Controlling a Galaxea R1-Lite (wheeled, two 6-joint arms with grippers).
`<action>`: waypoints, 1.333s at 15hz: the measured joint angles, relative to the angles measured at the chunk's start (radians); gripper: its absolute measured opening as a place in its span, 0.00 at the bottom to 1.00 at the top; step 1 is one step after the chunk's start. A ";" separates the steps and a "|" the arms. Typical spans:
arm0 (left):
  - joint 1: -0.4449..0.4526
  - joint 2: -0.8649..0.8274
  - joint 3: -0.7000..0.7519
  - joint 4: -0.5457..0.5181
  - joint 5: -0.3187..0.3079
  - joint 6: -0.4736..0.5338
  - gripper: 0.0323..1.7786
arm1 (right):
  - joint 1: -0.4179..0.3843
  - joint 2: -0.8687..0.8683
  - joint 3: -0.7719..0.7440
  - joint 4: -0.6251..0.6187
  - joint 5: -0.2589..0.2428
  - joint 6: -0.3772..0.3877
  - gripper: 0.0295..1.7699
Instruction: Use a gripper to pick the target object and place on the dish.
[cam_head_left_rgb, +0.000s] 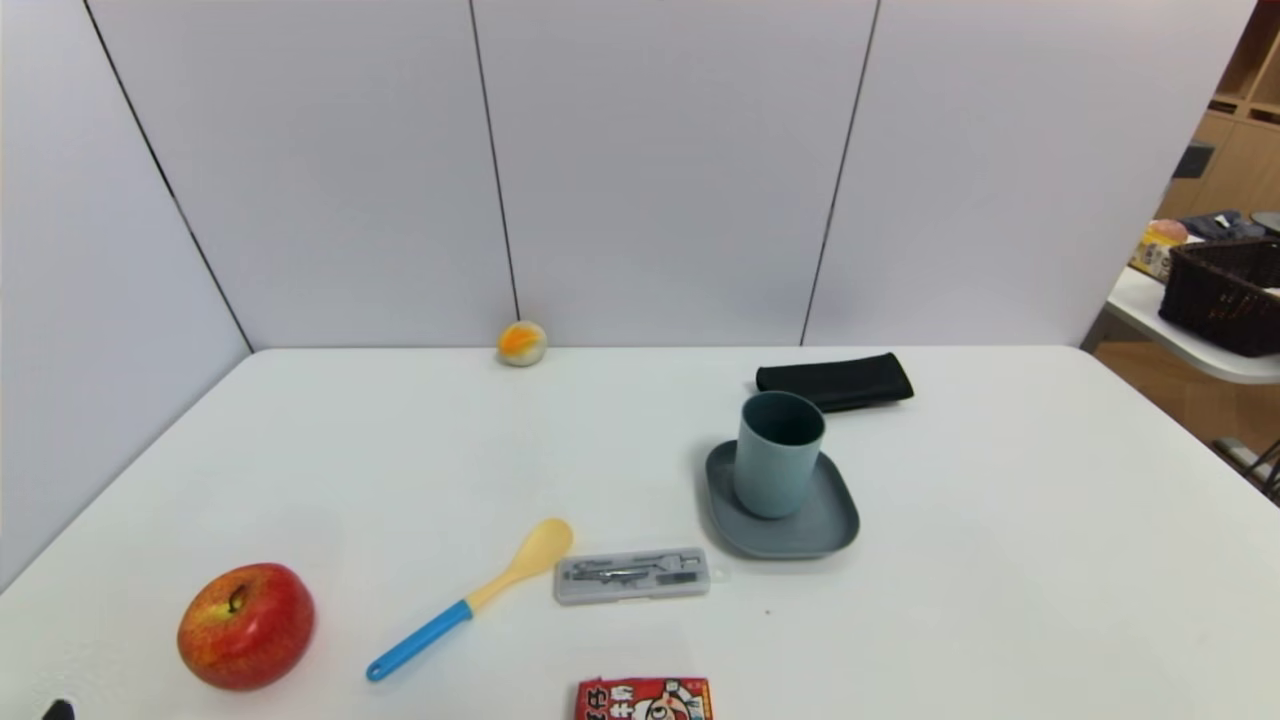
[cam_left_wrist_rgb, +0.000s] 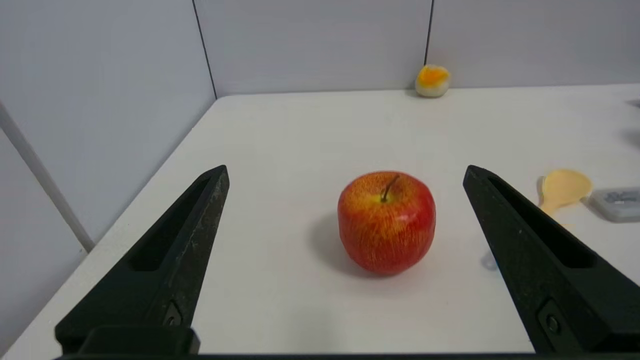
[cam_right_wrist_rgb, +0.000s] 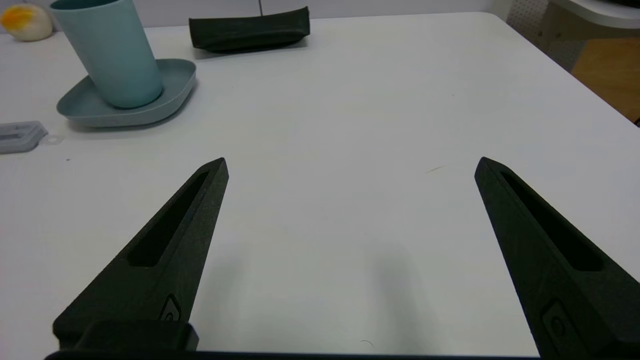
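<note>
The pale blue-green cup (cam_head_left_rgb: 777, 455) stands upright on the grey-blue dish (cam_head_left_rgb: 812, 525), right of the table's middle. The right wrist view shows the same cup (cam_right_wrist_rgb: 111, 55) and dish (cam_right_wrist_rgb: 172, 87) far off from my right gripper (cam_right_wrist_rgb: 350, 165), which hangs open over bare table near the front right. My left gripper (cam_left_wrist_rgb: 345, 170) is open too, well above the table at the front left corner, its black fingers (cam_left_wrist_rgb: 200, 220) spread wide with nothing between them. Only a black tip (cam_head_left_rgb: 58, 710) of it shows in the head view.
A red apple (cam_head_left_rgb: 246, 625) sits just ahead of the left gripper. A yellow spoon with blue handle (cam_head_left_rgb: 470, 598), a clear case (cam_head_left_rgb: 632, 574) and a red packet (cam_head_left_rgb: 645, 698) lie along the front. A black pouch (cam_head_left_rgb: 835, 381) lies behind the dish; an orange-white ball (cam_head_left_rgb: 522, 343) rests by the wall.
</note>
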 joint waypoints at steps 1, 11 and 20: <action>0.000 -0.033 0.000 0.053 -0.002 -0.001 0.95 | 0.000 0.000 0.000 0.000 0.000 0.000 0.97; 0.000 -0.113 0.000 0.280 -0.027 -0.036 0.95 | 0.000 0.000 0.000 0.000 0.000 0.000 0.97; 0.000 -0.113 0.000 0.280 -0.026 -0.073 0.95 | 0.000 0.000 0.000 0.000 0.000 0.000 0.97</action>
